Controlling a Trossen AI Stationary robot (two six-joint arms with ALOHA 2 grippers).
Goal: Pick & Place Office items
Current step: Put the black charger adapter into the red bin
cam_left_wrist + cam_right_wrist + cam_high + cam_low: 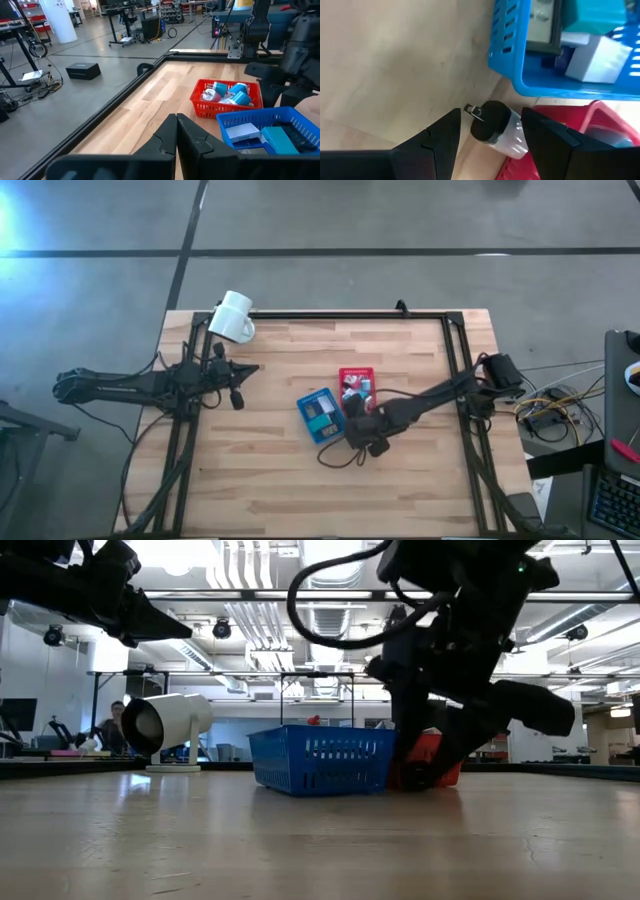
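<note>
A small cylinder with a black cap and a clear-white body (496,127) lies on the table at the corner where the blue tray (510,60) and the red tray (600,112) meet. My right gripper (491,114) is low over it and open, one finger on each side of it, with a gap showing. The high view shows this gripper (362,435) by the trays' near ends. White and teal blocks (595,60) lie in the blue tray. Teal and white items (227,92) fill the red tray (220,110). My left gripper (238,392) hovers shut at the table's left.
A large white lamp-like cylinder stands on a round base near the far left corner. The blue tray (318,416) and red tray (356,386) sit side by side mid-table. A black frame rail edges the table. Bare wood lies toward the near edge and between the left arm and the trays.
</note>
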